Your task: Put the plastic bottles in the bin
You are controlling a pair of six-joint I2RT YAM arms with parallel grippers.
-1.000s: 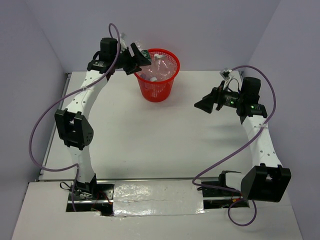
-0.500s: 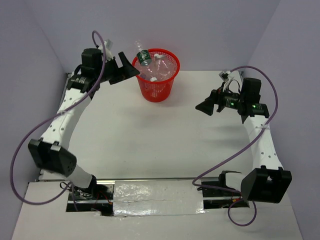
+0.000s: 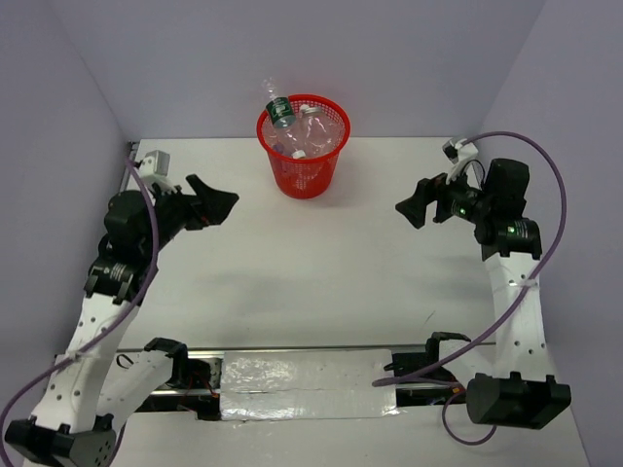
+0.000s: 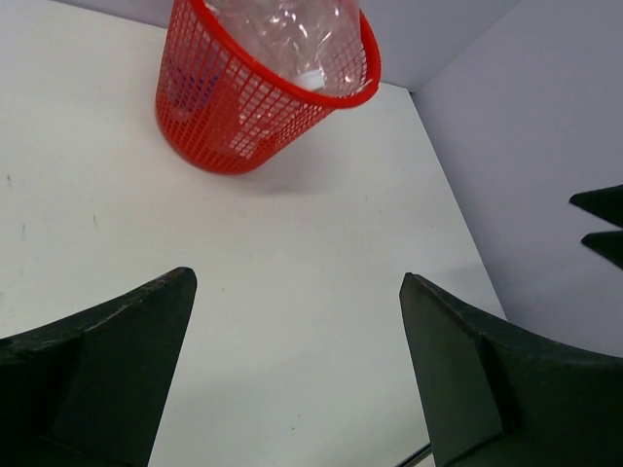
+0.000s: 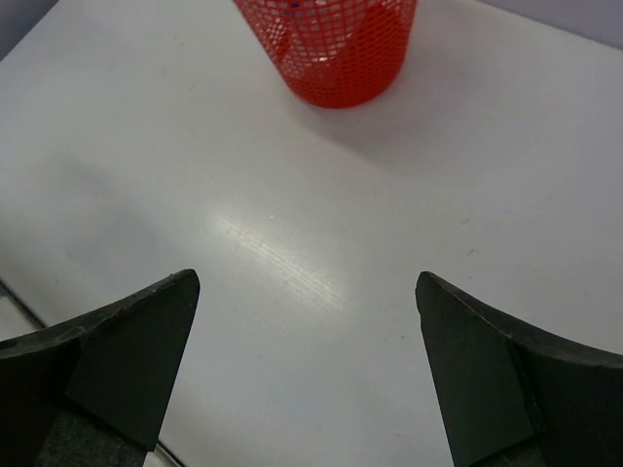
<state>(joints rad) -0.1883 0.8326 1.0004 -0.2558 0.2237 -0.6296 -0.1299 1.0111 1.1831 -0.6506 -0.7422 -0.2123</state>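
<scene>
The red mesh bin (image 3: 304,165) stands at the back middle of the table and holds several clear plastic bottles (image 3: 310,136). One bottle with a green label (image 3: 278,105) sticks up over the bin's left rim. My left gripper (image 3: 216,200) is open and empty, at the left, well short of the bin. My right gripper (image 3: 414,204) is open and empty at the right, above the table. The left wrist view shows the bin (image 4: 230,117) with crinkly bottles (image 4: 292,34) inside. The right wrist view shows the bin's lower part (image 5: 341,49).
The white table (image 3: 311,263) has grey walls behind and at both sides. A metal rail (image 3: 302,348) runs along the near edge between the arm bases. The right gripper's fingertips (image 4: 604,222) show at the right edge of the left wrist view.
My left arm has pulled back from the bin's left rim and moved to the left front, empty. The green-label bottle stays leaning in the bin. My right arm rose slightly.
</scene>
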